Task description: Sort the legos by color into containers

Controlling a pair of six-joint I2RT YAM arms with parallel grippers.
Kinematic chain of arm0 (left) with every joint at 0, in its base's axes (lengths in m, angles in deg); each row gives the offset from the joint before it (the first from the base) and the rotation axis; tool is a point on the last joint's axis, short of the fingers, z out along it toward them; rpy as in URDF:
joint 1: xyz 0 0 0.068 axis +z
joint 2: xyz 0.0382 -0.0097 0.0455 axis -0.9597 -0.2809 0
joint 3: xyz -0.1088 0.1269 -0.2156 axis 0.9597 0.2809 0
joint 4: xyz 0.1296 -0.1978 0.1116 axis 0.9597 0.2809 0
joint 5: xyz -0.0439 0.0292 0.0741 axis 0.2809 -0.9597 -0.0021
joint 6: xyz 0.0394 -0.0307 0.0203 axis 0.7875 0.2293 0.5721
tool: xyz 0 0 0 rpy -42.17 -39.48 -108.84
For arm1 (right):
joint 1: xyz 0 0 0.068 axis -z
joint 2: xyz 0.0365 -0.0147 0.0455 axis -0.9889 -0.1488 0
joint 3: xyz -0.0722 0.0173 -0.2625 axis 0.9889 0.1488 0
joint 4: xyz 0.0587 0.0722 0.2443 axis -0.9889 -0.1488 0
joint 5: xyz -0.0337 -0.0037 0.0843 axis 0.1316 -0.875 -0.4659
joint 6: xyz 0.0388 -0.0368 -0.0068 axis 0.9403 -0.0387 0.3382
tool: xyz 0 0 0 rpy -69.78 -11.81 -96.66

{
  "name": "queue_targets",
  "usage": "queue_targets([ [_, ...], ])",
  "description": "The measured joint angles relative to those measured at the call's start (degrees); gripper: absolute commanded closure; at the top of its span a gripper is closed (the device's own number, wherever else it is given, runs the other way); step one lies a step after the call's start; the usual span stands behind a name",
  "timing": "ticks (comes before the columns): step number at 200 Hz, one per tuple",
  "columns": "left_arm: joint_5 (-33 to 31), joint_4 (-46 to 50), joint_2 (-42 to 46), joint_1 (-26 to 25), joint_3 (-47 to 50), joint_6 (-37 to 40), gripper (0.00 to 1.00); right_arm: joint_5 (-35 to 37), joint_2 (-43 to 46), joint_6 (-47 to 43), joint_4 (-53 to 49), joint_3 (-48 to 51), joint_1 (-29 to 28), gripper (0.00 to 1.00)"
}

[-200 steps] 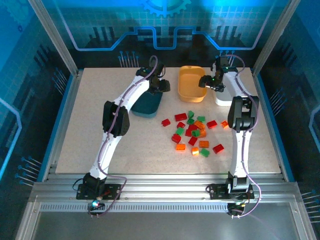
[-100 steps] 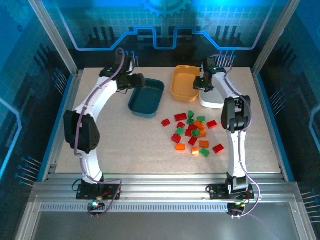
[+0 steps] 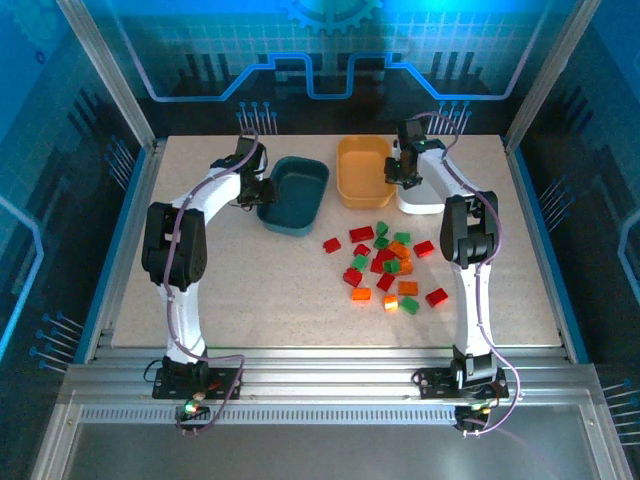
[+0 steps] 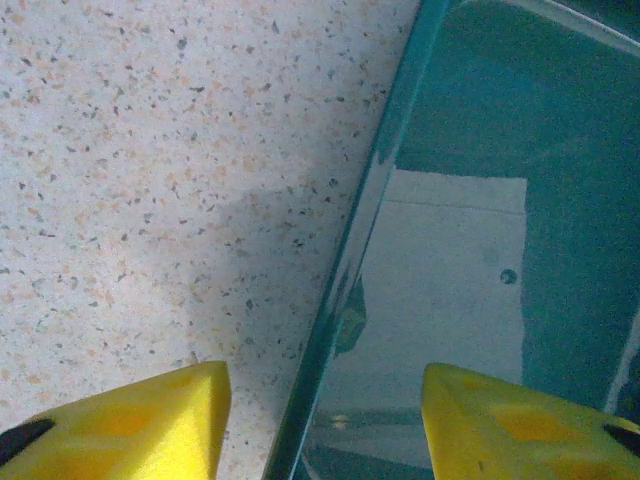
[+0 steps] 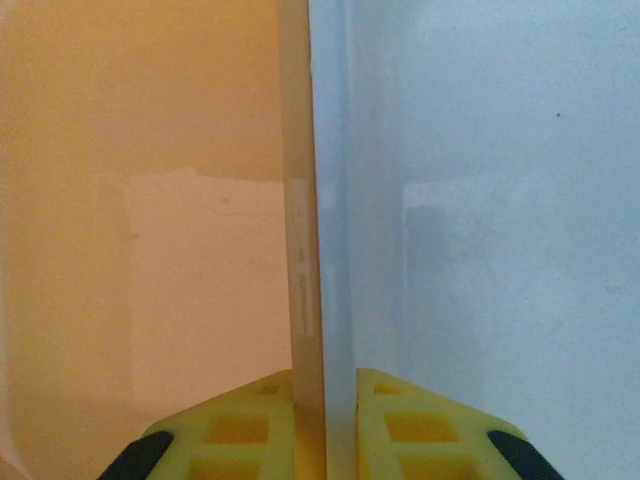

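Top external view: 3 shallow trays stand in a row at the far side of the speckled table [image 3: 200, 290]. The teal tray [image 3: 297, 195] is on the left, the orange tray [image 3: 362, 170] in the middle and the white tray [image 3: 428, 200] on the right, partly under the right arm. Orange and white sit side by side, touching; teal stands a little apart from them.

All the legos [image 3: 385, 262] lie loose on the table, just in front of the orange and white trays. They form a cluster of red, orange and green bricks. 1 red brick [image 3: 331, 244] lies at its left edge, and another red brick [image 3: 436, 296] at its near right. No brick lies in any tray.

The left gripper [image 3: 256, 188] is at the teal tray's left rim. On the left wrist view its 2 yellow fingers [image 4: 130, 420] stand well apart, straddling that rim [image 4: 365, 240]. 1 finger is over the table [image 4: 150, 150], the other over the tray's floor, with a gap on each side of the rim.

The right gripper [image 3: 398, 172] is where the orange and white trays meet. On the right wrist view its fingers [image 5: 420, 420] are pinched tight on the orange tray's wall [image 5: 298, 250]. 1 finger is inside the orange tray, the other inside the white tray [image 5: 480, 150], whose wall appears squeezed in alongside.
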Motion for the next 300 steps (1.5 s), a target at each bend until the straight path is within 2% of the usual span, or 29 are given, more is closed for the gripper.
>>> queue_targets([
  [16,-0.2,-0.5,0.0,0.0,0.0,-0.6,0.69,0.0,0.5,-0.2,0.4,0.9,-0.1,0.85],
  [77,-1.1,-0.9,0.0,-0.1,0.0,-5.2,0.92,1.7,4.2,2.5,1.9,6.8,-1.4,0.88],
  [124,-1.7,-0.7,-1.3,-0.3,-2.0,-7.3,0.92,2.6,4.6,5.3,2.9,7.7,-3.0,0.88],
  [187,-1.0,-0.1,-5.4,-1.0,-8.5,-0.3,0.9,2.5,6.7,5.6,4.0,11.2,-3.8,0.86],
  [216,-0.8,1.3,-7.3,-1.2,-12.4,4.7,0.83,2.6,7.1,5.3,4.0,11.6,-3.8,0.79],
  [255,-0.5,4.0,-7.7,-1.3,-14.1,8.5,0.73,1.7,7.1,5.0,2.9,11.1,-3.8,0.61],
  [276,-0.4,4.8,-7.7,-1.3,-14.2,9.0,0.59,0.9,7.1,4.3,1.7,9.0,-3.8,0.51],
  [287,-0.4,5.2,-7.7,-1.3,-14.3,9.5,0.48,0.8,7.3,4.2,1.4,8.1,-3.8,0.46],
  [295,-0.4,5.4,-7.7,-1.3,-14.4,9.4,0.35,0.8,7.8,4.0,1.4,8.0,-3.8,0.46],
  [300,-0.4,5.7,-7.7,-1.2,-14.6,9.4,0.33,0.8,8.2,3.8,1.1,8.0,-3.8,0.45],
])
